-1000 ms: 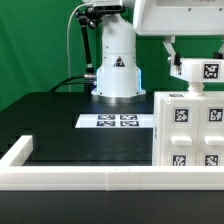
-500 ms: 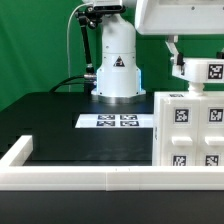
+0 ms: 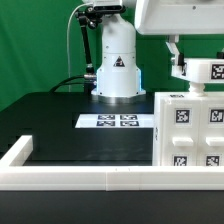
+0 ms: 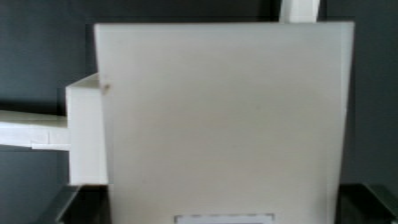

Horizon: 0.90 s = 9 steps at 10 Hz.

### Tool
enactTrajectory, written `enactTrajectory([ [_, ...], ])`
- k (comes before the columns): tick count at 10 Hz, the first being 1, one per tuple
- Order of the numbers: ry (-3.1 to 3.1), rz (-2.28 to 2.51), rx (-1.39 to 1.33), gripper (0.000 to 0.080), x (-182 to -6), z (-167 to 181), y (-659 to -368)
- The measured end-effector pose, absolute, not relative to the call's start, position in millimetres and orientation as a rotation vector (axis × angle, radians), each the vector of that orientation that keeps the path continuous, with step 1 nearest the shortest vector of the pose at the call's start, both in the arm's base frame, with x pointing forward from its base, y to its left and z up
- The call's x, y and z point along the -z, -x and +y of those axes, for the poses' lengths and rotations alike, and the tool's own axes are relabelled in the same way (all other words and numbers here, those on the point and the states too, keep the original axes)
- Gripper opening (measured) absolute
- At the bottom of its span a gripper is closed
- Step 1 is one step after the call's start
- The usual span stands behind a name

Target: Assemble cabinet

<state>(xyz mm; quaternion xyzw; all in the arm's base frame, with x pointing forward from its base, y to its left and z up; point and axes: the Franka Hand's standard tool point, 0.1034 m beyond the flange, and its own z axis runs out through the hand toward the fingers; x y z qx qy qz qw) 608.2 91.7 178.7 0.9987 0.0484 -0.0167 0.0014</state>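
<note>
The large white cabinet body (image 3: 190, 130) stands at the exterior view's right, with several square marker tags on its near face. My gripper (image 3: 190, 62) hangs just above its top and is shut on a small white rectangular block (image 3: 203, 72) that bears a tag. The block sits right over the body's top edge; I cannot tell whether they touch. In the wrist view the held block (image 4: 214, 100) fills most of the picture, between dark fingers (image 4: 57, 208) at its sides. My gripper (image 4: 214, 215) is mostly hidden behind it.
The marker board (image 3: 116, 121) lies on the black table in front of the robot's white base (image 3: 116, 70). A long low white border frame (image 3: 70, 178) runs along the front and left. Another white part (image 4: 32, 135) pokes out beside the block in the wrist view.
The held block and my gripper have shifted slightly toward the exterior view's right. The cabinet body has barely moved.
</note>
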Motion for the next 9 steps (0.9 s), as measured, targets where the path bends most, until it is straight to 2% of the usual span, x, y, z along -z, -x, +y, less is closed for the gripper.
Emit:
enactTrajectory([
  [9, -3.135, 0.291, 0.046, 0.0560, -178.7, 85.9, -611.0],
])
